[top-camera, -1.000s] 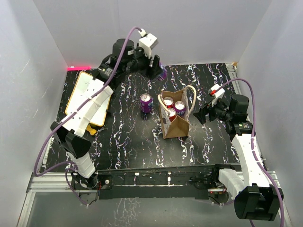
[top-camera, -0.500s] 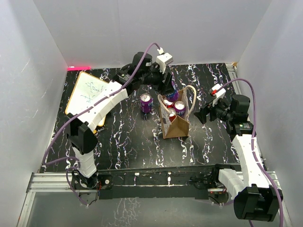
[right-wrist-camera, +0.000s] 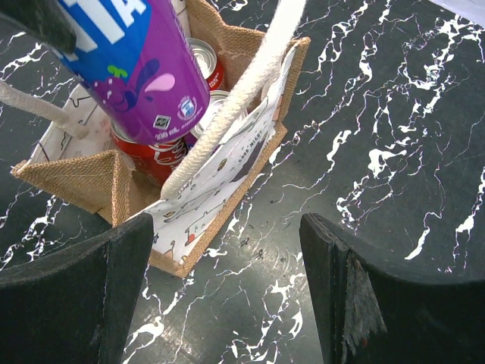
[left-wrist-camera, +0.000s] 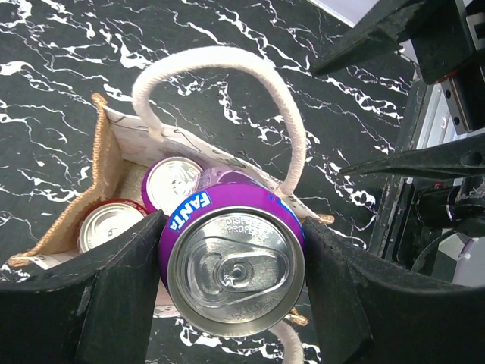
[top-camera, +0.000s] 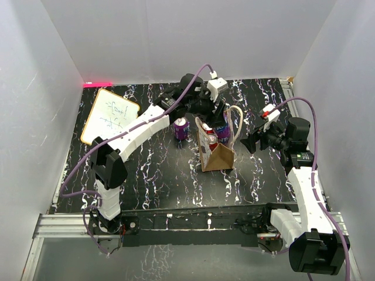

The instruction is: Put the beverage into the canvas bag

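Observation:
The tan canvas bag (top-camera: 217, 156) with cream looped handles stands mid-table and holds several cans. My left gripper (top-camera: 218, 120) is shut on a purple Fanta can (left-wrist-camera: 235, 258) and holds it upright just above the bag's open mouth (left-wrist-camera: 114, 182), between the handles. The same can (right-wrist-camera: 140, 64) shows in the right wrist view over red cans in the bag (right-wrist-camera: 220, 182). My right gripper (top-camera: 251, 142) is open and empty, to the right of the bag. Another purple can (top-camera: 181, 128) stands on the table left of the bag.
A white board with an orange rim (top-camera: 109, 116) lies at the far left of the black marbled table (top-camera: 164, 181). White walls close in three sides.
My left arm has swung right from the table's back edge, carrying the purple can to a spot over the bag. The right arm has not moved.

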`<move>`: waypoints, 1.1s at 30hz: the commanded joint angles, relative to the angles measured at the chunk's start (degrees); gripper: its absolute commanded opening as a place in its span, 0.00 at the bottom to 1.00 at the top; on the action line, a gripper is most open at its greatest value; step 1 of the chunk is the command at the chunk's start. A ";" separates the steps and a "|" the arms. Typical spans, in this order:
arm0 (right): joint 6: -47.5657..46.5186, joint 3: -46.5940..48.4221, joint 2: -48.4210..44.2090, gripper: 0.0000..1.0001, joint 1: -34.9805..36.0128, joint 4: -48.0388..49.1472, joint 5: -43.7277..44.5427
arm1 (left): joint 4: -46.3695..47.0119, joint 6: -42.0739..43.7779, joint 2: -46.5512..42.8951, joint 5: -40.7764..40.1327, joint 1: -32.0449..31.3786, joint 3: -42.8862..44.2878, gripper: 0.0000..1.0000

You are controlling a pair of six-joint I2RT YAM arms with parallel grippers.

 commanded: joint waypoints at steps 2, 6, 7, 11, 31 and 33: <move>0.17 -0.42 -1.28 0.81 -0.30 3.40 -0.71 | 4.04 0.40 -1.83 1.70 -1.80 -0.53 0.00; 0.18 -0.33 -1.28 0.81 -0.30 3.41 -0.67 | 4.51 0.43 -2.13 1.23 -2.36 -1.51 0.00; 0.17 -0.33 -1.28 0.81 -0.31 3.40 -0.66 | 4.61 0.43 -2.17 0.94 -2.41 -1.62 0.00; 0.17 -0.39 -1.41 0.81 -0.31 3.39 -0.66 | 4.94 0.24 -2.22 -0.40 -2.65 -1.96 0.00; 0.09 -0.35 -1.02 0.81 -0.31 3.48 -0.58 | 4.80 0.31 -3.15 2.51 -5.39 -7.53 0.00; 0.09 -0.42 -0.93 0.81 -0.31 3.40 -0.54 | 4.32 0.68 -2.18 2.64 -5.70 -7.20 0.00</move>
